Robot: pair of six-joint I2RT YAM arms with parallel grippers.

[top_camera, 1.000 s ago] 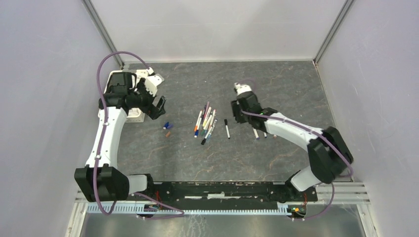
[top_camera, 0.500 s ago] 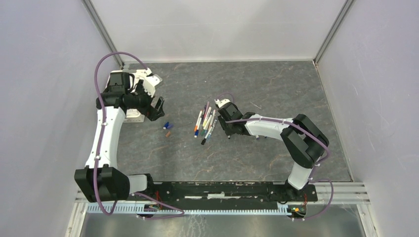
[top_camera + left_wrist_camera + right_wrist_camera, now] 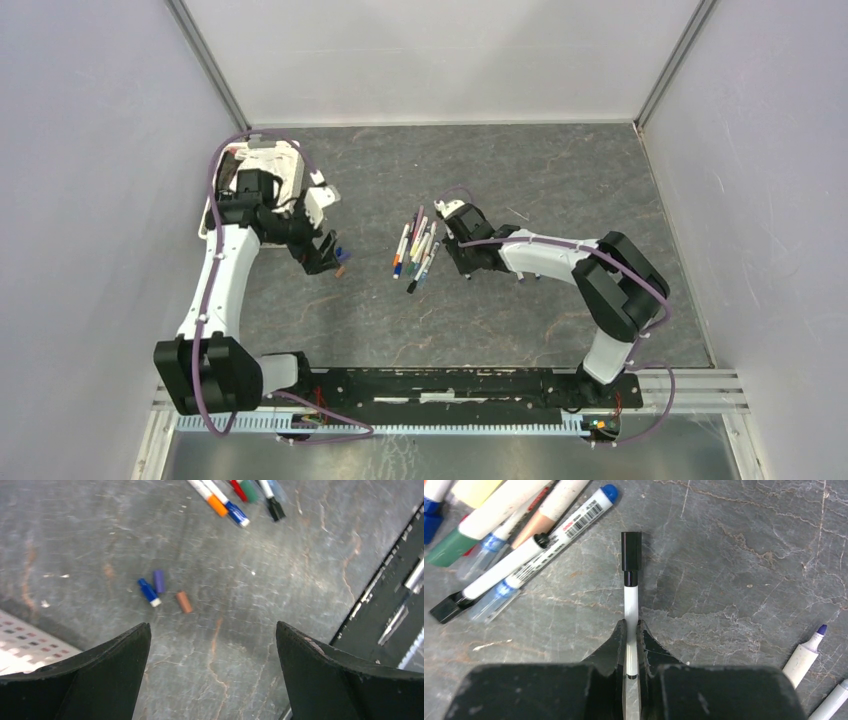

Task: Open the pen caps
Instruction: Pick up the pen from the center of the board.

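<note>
Your right gripper [image 3: 630, 630] is pinched shut on the white barrel of a single pen [image 3: 630, 597], just to the right of the pile of pens [image 3: 417, 245]. The grip sits well back on the barrel, probably to leave the black cap [image 3: 631, 550] bare for the other arm to pull, or so the pen can first be lifted clear of the pile. The pen's long axis runs straight out from between the fingers, in line with the wrist. Its capped end points away from the gripper, and it seems to lie flat on the table [image 3: 744, 555].

Your left gripper [image 3: 211, 630] hangs spread wide and holds nothing, to the left of the pile. It is above three loose caps [image 3: 159, 581], blue, purple and brown, that lie close together. I take that as the spot where pulled caps get dropped, so the arm is free to come across. Several pens in the pile have caps on.
</note>
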